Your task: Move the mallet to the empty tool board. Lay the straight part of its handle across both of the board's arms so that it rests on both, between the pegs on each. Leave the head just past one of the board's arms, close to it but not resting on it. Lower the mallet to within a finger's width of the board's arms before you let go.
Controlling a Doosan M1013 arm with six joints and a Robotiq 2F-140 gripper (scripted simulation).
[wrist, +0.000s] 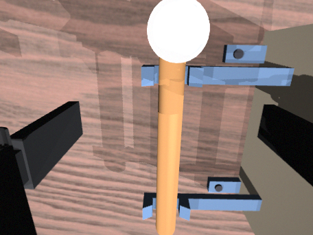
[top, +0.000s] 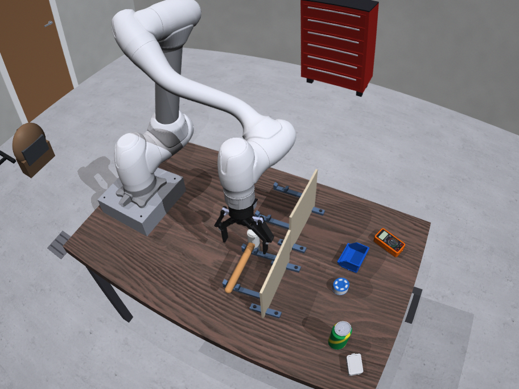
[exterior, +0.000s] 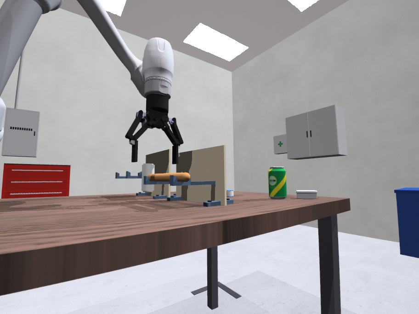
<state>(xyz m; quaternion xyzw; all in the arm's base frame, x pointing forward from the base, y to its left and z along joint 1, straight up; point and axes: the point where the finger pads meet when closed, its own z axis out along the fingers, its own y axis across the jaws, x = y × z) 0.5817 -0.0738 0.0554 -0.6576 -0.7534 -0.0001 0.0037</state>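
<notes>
The mallet [top: 239, 265] has an orange handle and a white head [top: 252, 237]. It lies across the two blue arms of the nearer tool board [top: 274, 274], between the pegs, with the head just past the far arm. The empty tool board [top: 302, 203] stands behind it with bare blue arms [top: 287, 189]. My gripper [top: 244, 243] is open and empty, pointing straight down, a little above the handle near the head. In the wrist view the handle [wrist: 168, 144] runs between my open fingers, across both arms [wrist: 219, 75]. The side view shows the fingertips [exterior: 154, 158] above the mallet [exterior: 169, 176].
Beyond the boards on the table are a blue bin [top: 353, 256], an orange multimeter [top: 389, 241], a blue-and-white round object [top: 340, 285], a green can [top: 340, 335] and a small white box [top: 354, 363]. The arm's base [top: 140, 201] stands at the table's left end.
</notes>
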